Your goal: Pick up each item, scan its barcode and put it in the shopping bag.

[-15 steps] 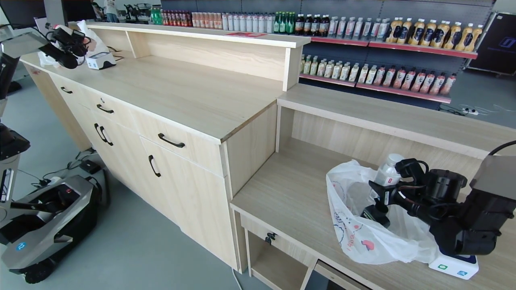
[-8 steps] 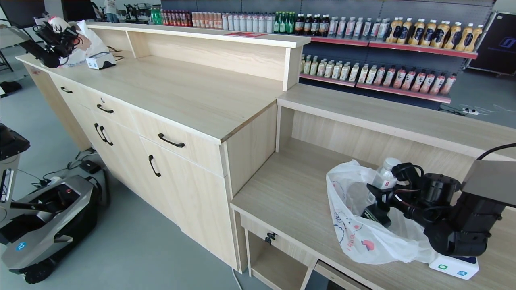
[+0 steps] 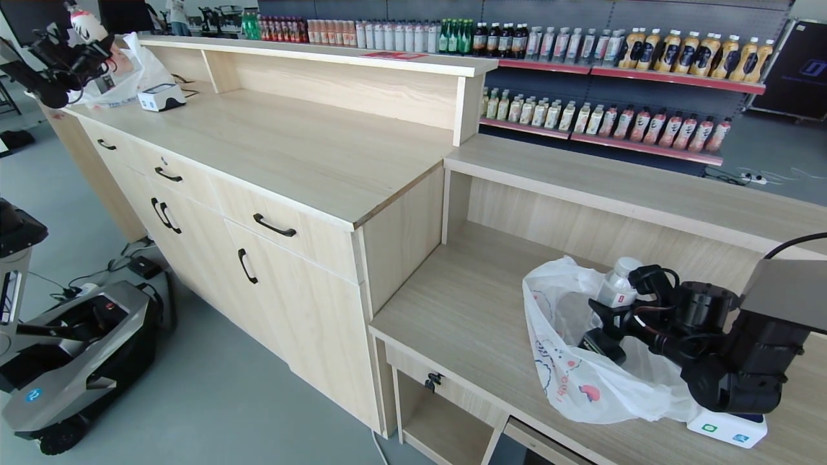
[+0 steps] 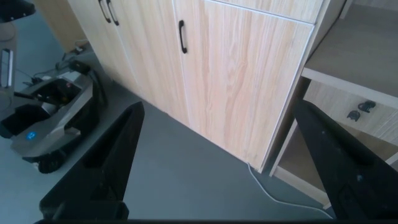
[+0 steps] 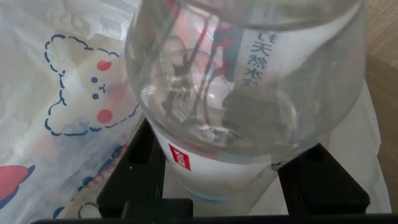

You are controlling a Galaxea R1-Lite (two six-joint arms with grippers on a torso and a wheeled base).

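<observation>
A clear plastic bottle (image 3: 617, 289) with a white cap and a red-marked label stands upright in my right gripper (image 3: 612, 311), which is shut on its lower body. Bottle and gripper sit in the mouth of the white shopping bag (image 3: 581, 381), which lies on the low wooden counter (image 3: 465, 310). In the right wrist view the bottle (image 5: 249, 93) rests between the black fingers (image 5: 134, 180), over the bag's cartoon print (image 5: 74, 93). A white scanner (image 3: 727, 427) sits beside the bag, under my right arm. My left gripper (image 4: 217, 180) hangs open above the grey floor, in front of the cabinet doors.
A taller counter (image 3: 291, 148) with drawers and doors rises to the left. At its far end another robot's arm (image 3: 58, 58) holds a bottle near a second bag and scanner. Drink shelves (image 3: 601, 71) line the back. A grey robot base (image 3: 71, 349) stands on the floor.
My right gripper has sunk slightly with the bottle into the bag's mouth. The far arm at the tall counter's end has lifted a bottle and drawn back.
</observation>
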